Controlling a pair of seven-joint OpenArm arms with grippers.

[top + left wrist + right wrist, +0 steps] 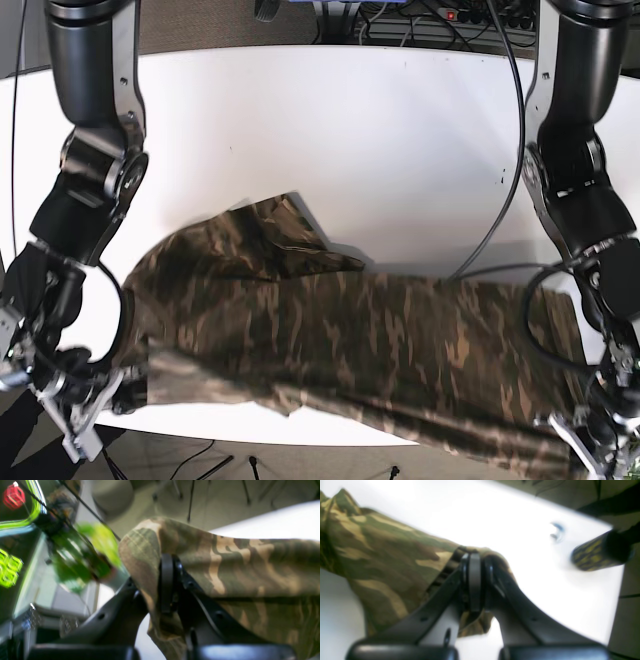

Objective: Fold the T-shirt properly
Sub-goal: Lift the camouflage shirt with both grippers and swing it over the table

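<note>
A camouflage T-shirt (350, 340) is held up over the near half of the white table (350, 130), with one sleeve folded over near the middle. My left gripper (167, 580) is shut on a bunched edge of the shirt (250, 565); in the base view it is at the near right corner (578, 440). My right gripper (475, 580) is shut on another edge of the shirt (382, 555); in the base view it is at the near left (118, 398). The cloth hangs over the table's front edge between them.
A black cable (505, 190) runs over the right part of the table. A power strip and cables (470, 15) lie behind the far edge. A blurred yellow-and-black cylinder (597, 552) shows at the table's edge in the right wrist view.
</note>
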